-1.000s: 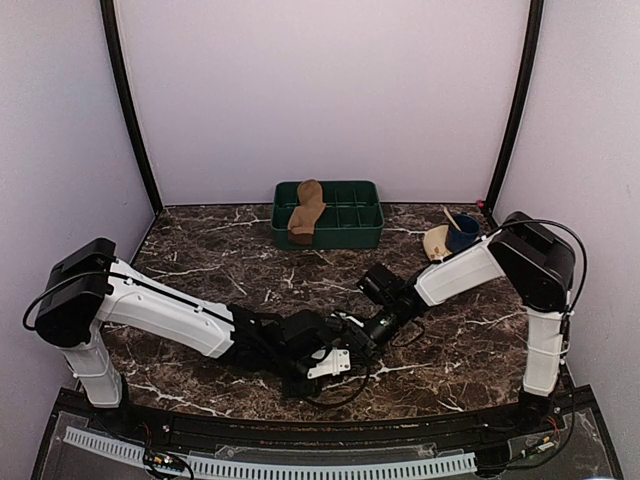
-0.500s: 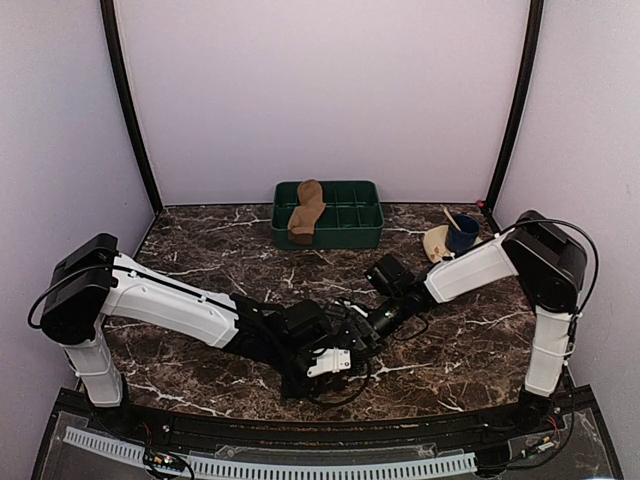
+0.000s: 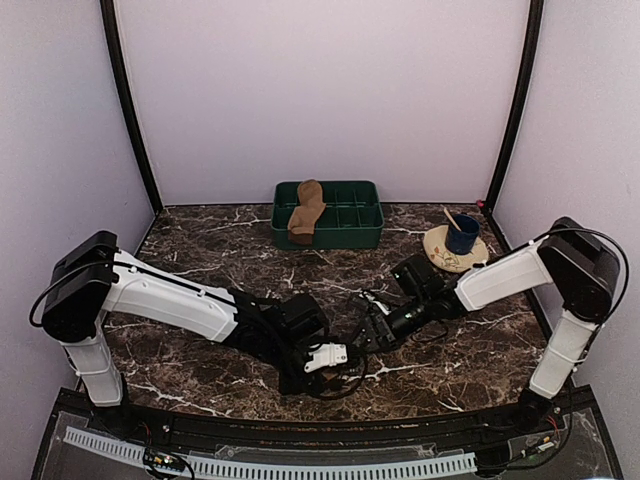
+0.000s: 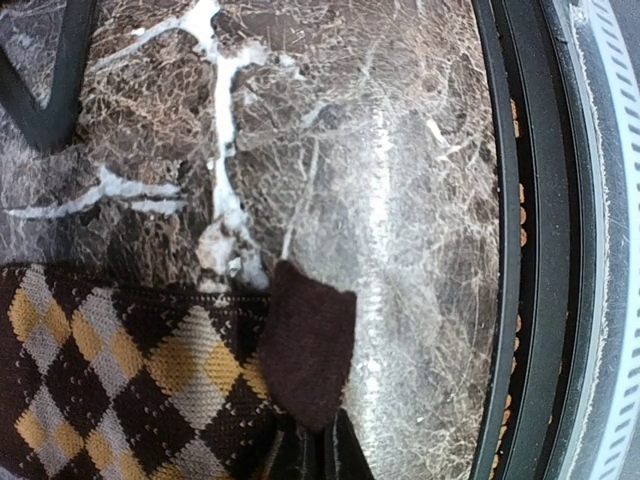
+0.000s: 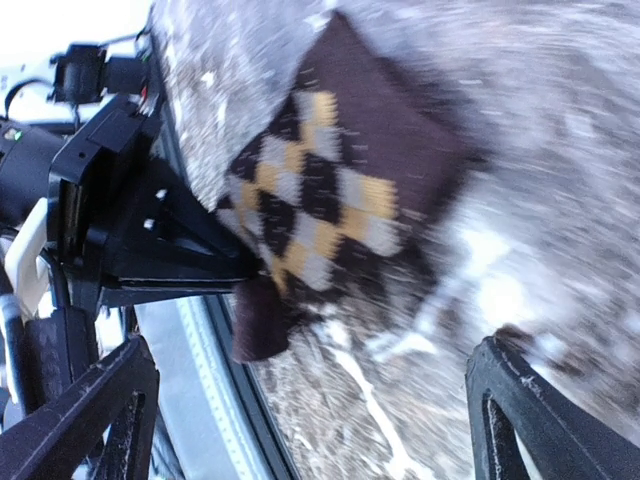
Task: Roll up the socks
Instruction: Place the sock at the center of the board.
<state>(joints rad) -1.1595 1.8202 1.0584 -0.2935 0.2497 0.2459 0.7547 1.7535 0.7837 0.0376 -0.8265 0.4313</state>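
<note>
Pinches the argyle sock (image 4: pixel 130 370) by its plain dark end with the left gripper (image 4: pixel 322 450), jaws pressed together on the cloth. Lies flat on the marble table (image 3: pixel 200 250) for the rest, diamond pattern up, close to the near edge, with only a narrow strip of stone between the dark end and the black rail (image 4: pixel 510 240) along the front.

In the right wrist view, draws to a corner where the left gripper's black tip bites, the patterned part spread away from it. Hangs just beside with the right gripper (image 5: pixel 315 410), fingers (image 5: pixel 90 420) flung wide apart and clasping nothing. Cannot tell from that blurred view whether either finger brushes the sock.

From above, hides nearly all of the argyle sock under the two wrists, which meet tip to tip low in the middle of the table.

Shows bare marble to the left of the arms, at the right front, and in a broad band between the arms and the green tray (image 3: pixel 365 235) against the back wall. Holds the plain tan sock (image 3: pixel 305 212) in that tray, draped over its left compartments and well apart from the argyle one. Has a blue cup (image 3: pixel 462 233) on a pale saucer (image 3: pixel 445 258) at the right rear, near the right arm's long white link.
</note>
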